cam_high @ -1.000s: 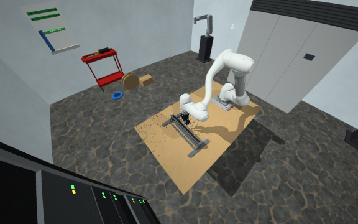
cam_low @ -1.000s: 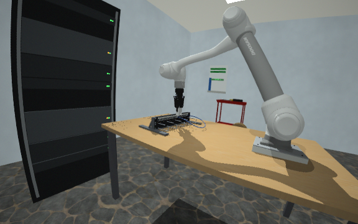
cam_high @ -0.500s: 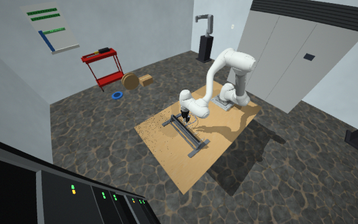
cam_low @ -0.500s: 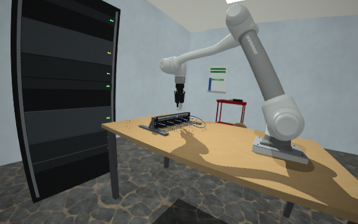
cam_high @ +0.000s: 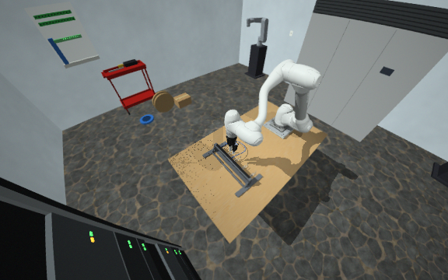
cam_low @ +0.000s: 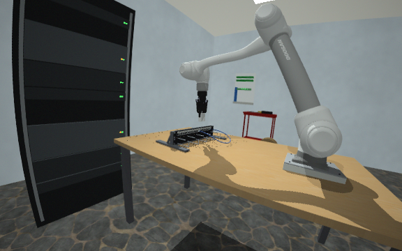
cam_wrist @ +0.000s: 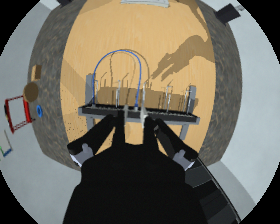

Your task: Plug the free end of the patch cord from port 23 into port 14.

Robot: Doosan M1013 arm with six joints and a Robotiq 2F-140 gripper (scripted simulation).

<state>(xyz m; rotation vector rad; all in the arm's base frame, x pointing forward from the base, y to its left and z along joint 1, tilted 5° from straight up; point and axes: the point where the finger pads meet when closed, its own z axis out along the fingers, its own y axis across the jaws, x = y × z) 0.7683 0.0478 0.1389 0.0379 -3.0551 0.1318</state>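
Note:
The rack (cam_high: 232, 163) (cam_low: 172, 138) (cam_wrist: 167, 114) stands upright on its feet on the table, a long dark panel with a row of ports. The blue patch cord (cam_low: 229, 138) (cam_wrist: 140, 75) arches over the table on the arm's side. In the wrist view one end meets the panel near its left end, the other near its middle. Port numbers, the latch and the plug's depth are too small to tell. My gripper (cam_high: 232, 149) (cam_low: 202, 118) (cam_wrist: 134, 110) points down above the rack. Its narrowly parted fingertips are open and hold nothing, with the cord's middle end showing between them in the wrist view.
Thin pale cable guides (cam_wrist: 168, 95) stick out from the rack on the cord's side. The wooden table (cam_high: 224, 218) (cam_low: 257, 167) (cam_wrist: 141, 30) has edges beyond both rack ends. The arm's base (cam_high: 279, 128) (cam_low: 313, 171) stands at the other end. A server cabinet (cam_low: 75, 108) stands beyond the table.

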